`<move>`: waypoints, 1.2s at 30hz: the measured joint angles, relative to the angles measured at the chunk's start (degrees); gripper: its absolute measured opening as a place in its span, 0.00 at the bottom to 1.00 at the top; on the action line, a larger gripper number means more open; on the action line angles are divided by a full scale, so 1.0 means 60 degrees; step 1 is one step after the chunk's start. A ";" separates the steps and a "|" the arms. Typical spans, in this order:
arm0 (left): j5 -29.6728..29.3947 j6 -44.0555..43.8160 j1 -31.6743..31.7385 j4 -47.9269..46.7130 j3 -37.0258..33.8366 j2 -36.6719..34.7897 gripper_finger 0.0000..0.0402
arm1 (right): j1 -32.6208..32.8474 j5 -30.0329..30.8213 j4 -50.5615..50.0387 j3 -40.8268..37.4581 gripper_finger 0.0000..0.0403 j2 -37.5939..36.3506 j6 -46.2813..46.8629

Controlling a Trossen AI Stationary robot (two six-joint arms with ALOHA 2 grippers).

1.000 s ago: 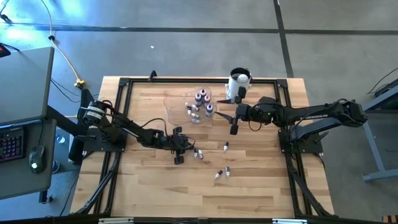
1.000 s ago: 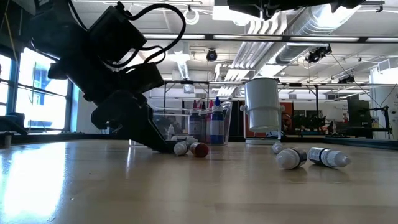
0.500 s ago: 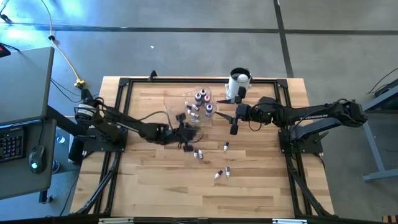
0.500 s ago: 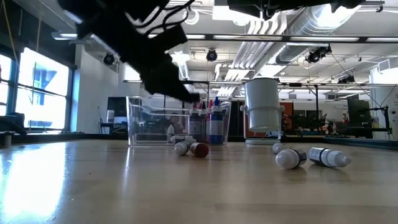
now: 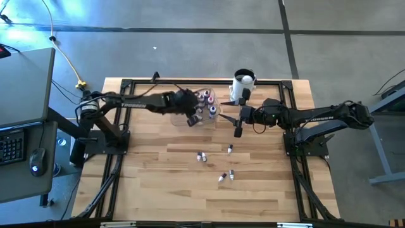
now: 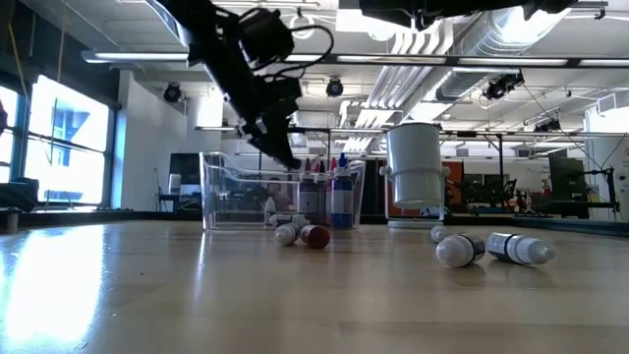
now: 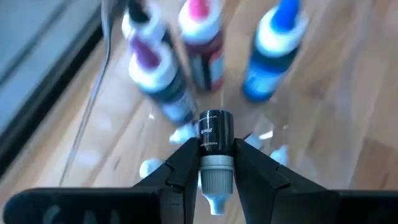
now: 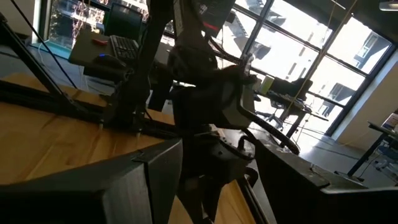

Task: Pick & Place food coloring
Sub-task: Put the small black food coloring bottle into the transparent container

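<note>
Near edge: five small whitish food coloring bottles still loose on the wooden table. Left gripper has swung up from the table centre and now hangs over the clear plastic bin at the back, fingers clamped on a tiny black-labelled bottle with a grey collar. Judgement: drop is imminent. Right gripper waits spread wide and empty by the tall white canister.
</note>
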 joint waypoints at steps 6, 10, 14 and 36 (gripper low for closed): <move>0.0982 0.0096 0.0665 -0.0051 -0.0178 0.0009 0.22 | 0.0000 0.0000 0.0001 0.0000 0.49 0.0000 -0.0004; 0.0969 0.0612 0.0718 -0.0034 -0.0190 0.0287 0.22 | 0.0001 0.0000 0.0004 0.0000 0.49 0.0000 -0.0004; 0.0826 0.0893 0.0707 0.0259 -0.0180 0.0716 0.22 | 0.0000 0.0000 0.0011 0.0000 0.49 0.0000 -0.0004; 0.0769 0.1484 0.0707 0.1028 -0.0166 0.1384 0.22 | 0.0000 -0.0294 -0.0672 -0.0004 0.49 0.0000 0.0565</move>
